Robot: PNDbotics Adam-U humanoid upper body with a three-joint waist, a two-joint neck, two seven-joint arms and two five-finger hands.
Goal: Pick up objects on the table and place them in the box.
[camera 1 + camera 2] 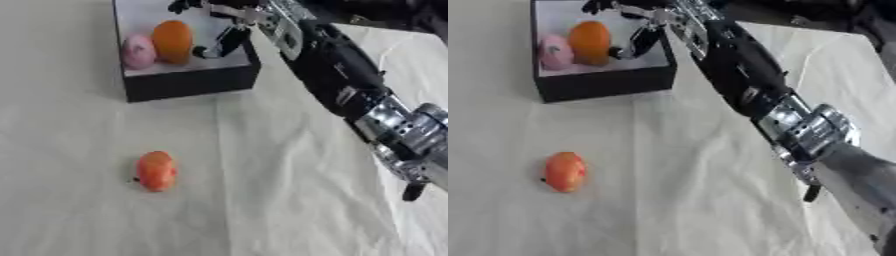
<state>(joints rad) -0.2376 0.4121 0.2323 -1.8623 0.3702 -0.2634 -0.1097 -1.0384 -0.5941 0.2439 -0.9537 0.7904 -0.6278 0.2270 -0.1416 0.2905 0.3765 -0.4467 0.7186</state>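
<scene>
Reaching in from the right, the right arm stretches across the cloth-covered counter [289, 200] to the black box [188, 82] at the far side. Its robot hand [229, 20] hangs over the box's right part, fingers [636, 45] relaxed and pointing nearly sideways, holding nothing. Inside the box an orange fruit [172, 41] stands just beside a pink round thing [137, 51], the two touching. A red-orange fruit [157, 171] lies alone on the cloth, well apart from the box, nearer the robot. No left robot hand shows
</scene>
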